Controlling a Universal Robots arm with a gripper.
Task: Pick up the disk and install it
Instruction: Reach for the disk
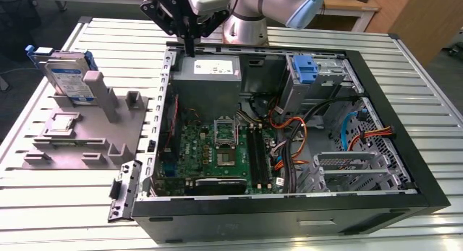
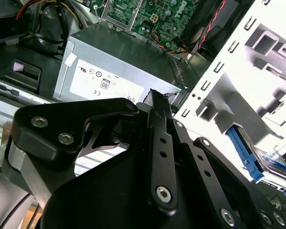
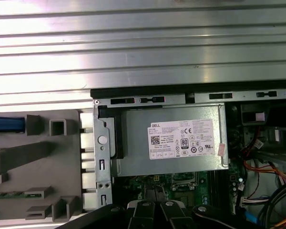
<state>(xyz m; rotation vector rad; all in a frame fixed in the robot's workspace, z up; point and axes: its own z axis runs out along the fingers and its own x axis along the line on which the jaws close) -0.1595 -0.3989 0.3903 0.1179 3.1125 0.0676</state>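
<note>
Disk (image 1: 69, 77), flat silver-grey, white-and-blue label, blue plastic frame, stands upright in the grey holder (image 1: 76, 129) at the exterior view's left; my pincer (image 1: 190, 50) hangs clenched, empty, above the power supply (image 1: 210, 73).

In the exterior view, the disk (image 1: 67, 76) at upper left is silver-grey with a white-and-blue label and blue bracket. The table (image 1: 116, 34) is ribbed silver, the case (image 1: 289, 213) black, the motherboard (image 1: 206, 148) green, the power-supply box (image 1: 206, 87) grey with a white label, the gripper (image 1: 190, 47) black, the fixture (image 1: 72, 142) pale grey.
</note>
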